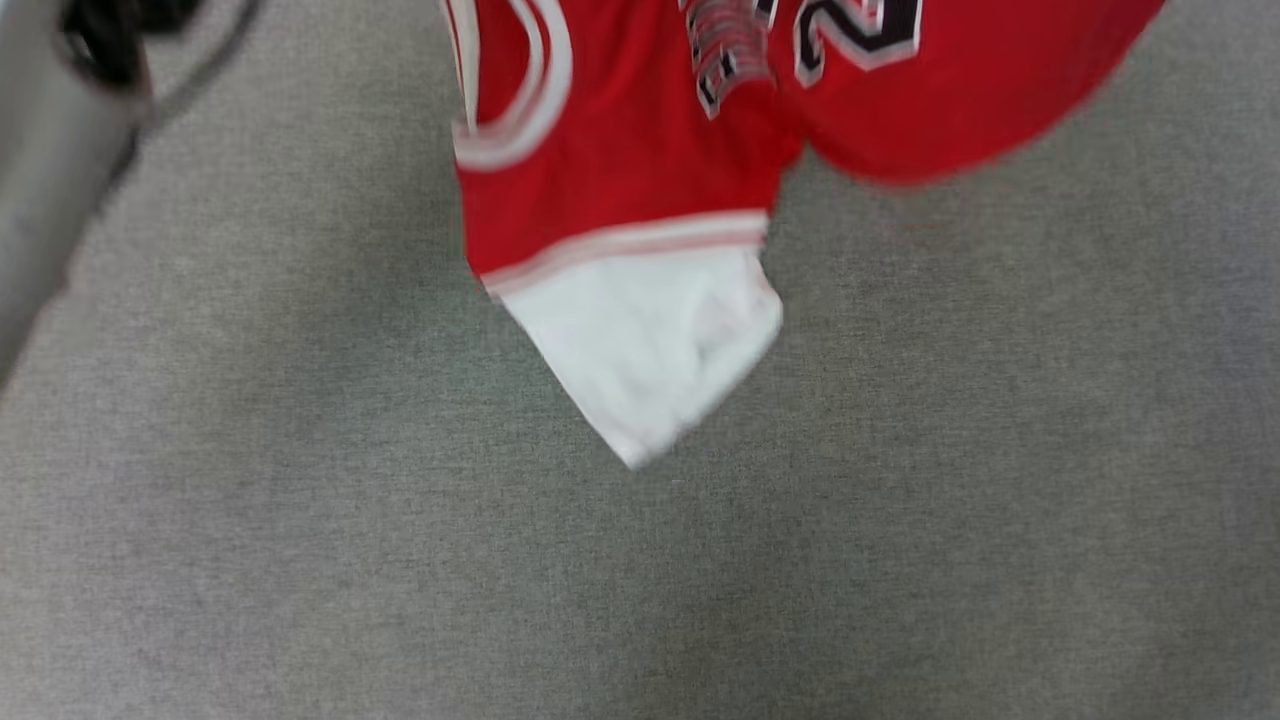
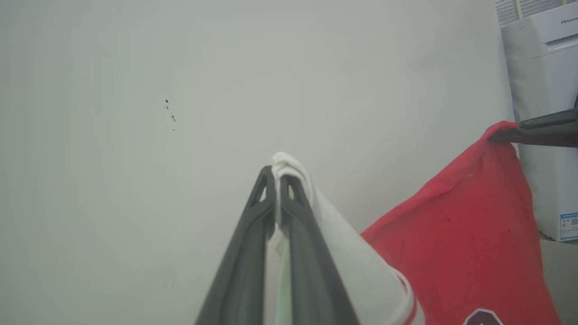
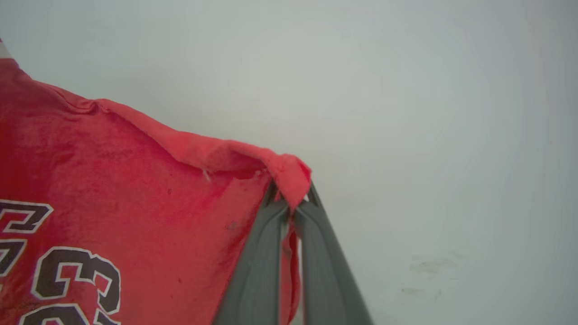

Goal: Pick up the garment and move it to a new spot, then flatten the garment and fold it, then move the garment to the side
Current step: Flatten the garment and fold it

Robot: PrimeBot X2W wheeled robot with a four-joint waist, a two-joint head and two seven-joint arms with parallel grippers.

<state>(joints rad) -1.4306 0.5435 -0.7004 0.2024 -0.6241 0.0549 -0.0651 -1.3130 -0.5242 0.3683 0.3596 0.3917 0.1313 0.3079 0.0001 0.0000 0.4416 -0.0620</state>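
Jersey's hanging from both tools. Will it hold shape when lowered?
Likely not: the garment sags and bunches, so it's floppy. Seems light: thin folds in the left tool and right tool carry it. Small pinches might slip under tugging.

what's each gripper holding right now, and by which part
Both hold the garment: the left gripper pinches bunched white sleeve fabric, and the right gripper pinches a folded-over red corner.

The garment (image 1: 620,150) hangs above the surface (image 1: 300,520), its left end in the left gripper (image 2: 276,175), its right end in the right gripper (image 3: 291,195).
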